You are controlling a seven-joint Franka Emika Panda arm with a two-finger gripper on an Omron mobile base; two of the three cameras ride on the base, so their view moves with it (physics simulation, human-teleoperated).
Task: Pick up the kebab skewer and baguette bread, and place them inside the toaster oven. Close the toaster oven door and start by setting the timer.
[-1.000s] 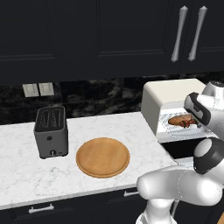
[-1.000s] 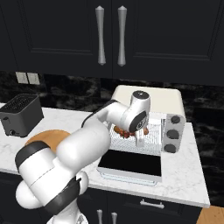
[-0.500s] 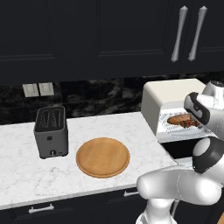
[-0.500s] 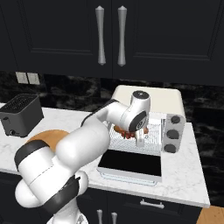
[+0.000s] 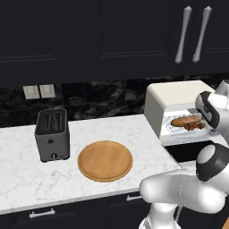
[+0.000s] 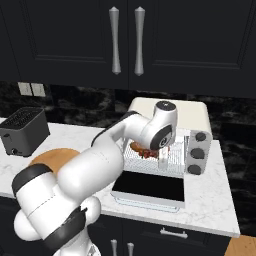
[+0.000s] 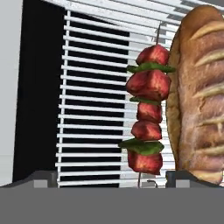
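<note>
Here, operator, your toaster oven stood at the counter's right end, its toaster oven door dropped flat toward the robot. On the wire rack inside, the baguette bread lay with the kebab skewer just beside it, parallel, both loose on the bars. Your gripper hung at the oven mouth with its fingers spread wide on either side of the skewer's end, pinching nothing.
</note>
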